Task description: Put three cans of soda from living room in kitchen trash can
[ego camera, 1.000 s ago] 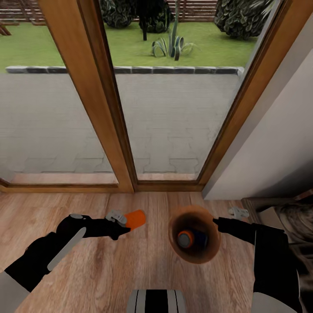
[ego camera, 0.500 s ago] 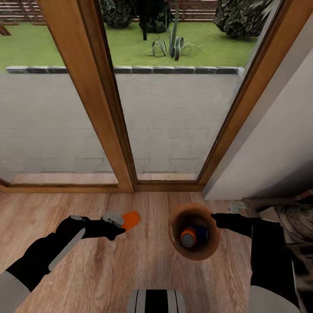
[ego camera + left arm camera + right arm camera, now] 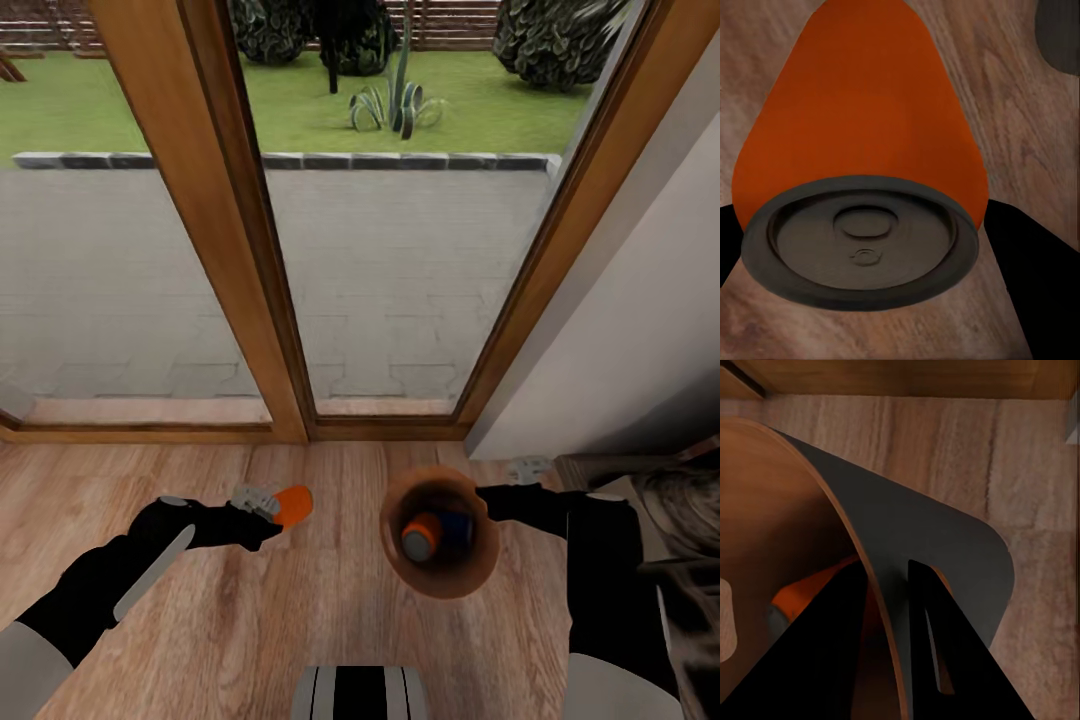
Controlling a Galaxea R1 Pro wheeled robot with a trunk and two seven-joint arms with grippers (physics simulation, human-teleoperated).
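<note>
Right of our left tool [image 3: 268, 503], which grips an orange can [image 3: 293, 505] pointing rightward, the bin [image 3: 470, 580] hangs, rim pinched by our right tool [image 3: 487, 497].

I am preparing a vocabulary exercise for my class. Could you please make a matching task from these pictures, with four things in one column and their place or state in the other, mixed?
Things:
1. orange can
2. bin
3. blue can
4. aloe-like plant

Places or states:
A. outside on the grass, behind the glass
B. gripped at its rim by the right hand
C. held in the left hand, above the wood floor
D. lying inside the bin

Pairs: 1-C, 2-B, 3-D, 4-A
</note>
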